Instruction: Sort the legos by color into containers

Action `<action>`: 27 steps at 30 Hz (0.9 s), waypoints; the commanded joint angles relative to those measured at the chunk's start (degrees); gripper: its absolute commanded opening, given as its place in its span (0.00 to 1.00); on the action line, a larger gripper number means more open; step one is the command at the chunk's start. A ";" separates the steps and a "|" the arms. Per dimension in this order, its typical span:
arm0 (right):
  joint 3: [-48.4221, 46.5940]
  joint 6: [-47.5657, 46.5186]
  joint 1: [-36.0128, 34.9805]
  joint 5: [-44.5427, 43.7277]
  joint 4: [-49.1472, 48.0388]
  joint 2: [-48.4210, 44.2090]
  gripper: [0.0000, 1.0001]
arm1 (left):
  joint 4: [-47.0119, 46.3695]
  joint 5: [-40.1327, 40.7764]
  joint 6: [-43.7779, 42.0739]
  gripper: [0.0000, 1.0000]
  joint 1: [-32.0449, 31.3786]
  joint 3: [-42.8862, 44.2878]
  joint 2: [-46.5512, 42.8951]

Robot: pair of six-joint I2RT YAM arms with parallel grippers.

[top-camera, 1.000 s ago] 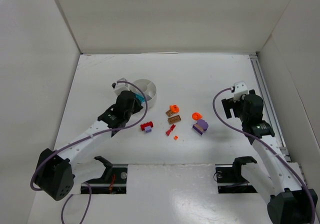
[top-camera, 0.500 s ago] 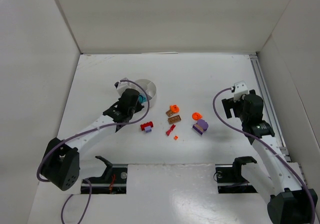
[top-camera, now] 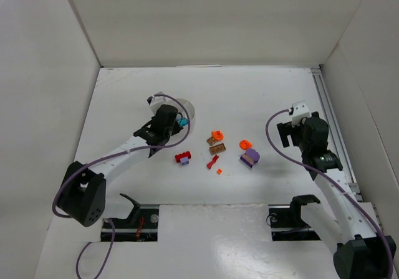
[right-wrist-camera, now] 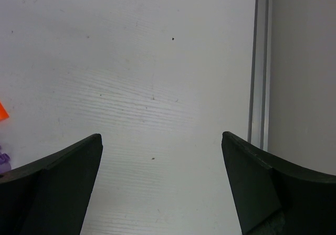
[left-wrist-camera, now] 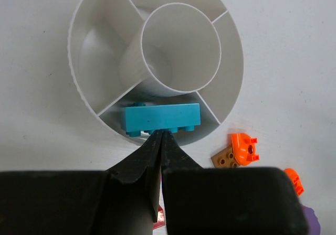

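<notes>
Left of centre, my left end effector (left-wrist-camera: 160, 135), fingers pressed together, tips at the teal brick (left-wrist-camera: 160, 118) lying in the white dish's (left-wrist-camera: 76, 83) near wedge: drop looks done. Next, spread over the red brick (top-camera: 182, 158), orange brick (top-camera: 217, 135) or purple brick (top-camera: 250, 157). Far right, my right end effector (right-wrist-camera: 160, 136) hovers spread wide.

Table (right-wrist-camera: 157, 62) between the right fingers (right-wrist-camera: 52, 193) lies open; rail (right-wrist-camera: 260, 62) alongside.

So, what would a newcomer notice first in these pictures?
The teal brick lying in one wedge of the white dish, with the shut left tool pointing at its edge. Then the loose legos, red, orange, tan and purple, in the middle of the table, and the right tool wide open at the right.
</notes>
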State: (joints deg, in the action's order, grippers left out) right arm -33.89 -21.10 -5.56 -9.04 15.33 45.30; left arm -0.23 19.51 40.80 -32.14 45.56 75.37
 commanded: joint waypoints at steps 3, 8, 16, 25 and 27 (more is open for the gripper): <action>-1.53 -0.69 0.38 -0.72 -2.50 -1.88 0.99 | 1.27 0.17 -1.77 0.00 -1.60 3.13 -7.06; -1.53 -3.32 0.38 5.60 -5.31 -2.41 0.99 | 4.44 0.00 -2.30 0.03 -2.22 3.13 -14.10; -5.74 -7.30 -16.45 4.83 -6.98 5.40 0.99 | 9.10 -4.57 -2.66 1.00 -2.22 1.11 -21.05; -11.98 5.54 -28.28 3.76 -16.11 26.66 0.99 | 14.56 -5.09 -0.98 1.00 -2.22 -4.42 -28.87; -14.52 7.03 -29.07 5.25 -18.66 32.36 0.98 | 15.26 -4.48 -0.28 1.00 -2.22 -5.65 -30.19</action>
State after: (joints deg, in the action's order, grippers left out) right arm -43.59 -19.16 -33.80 -5.04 4.38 72.99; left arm 13.50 14.94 39.53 -34.39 41.50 47.57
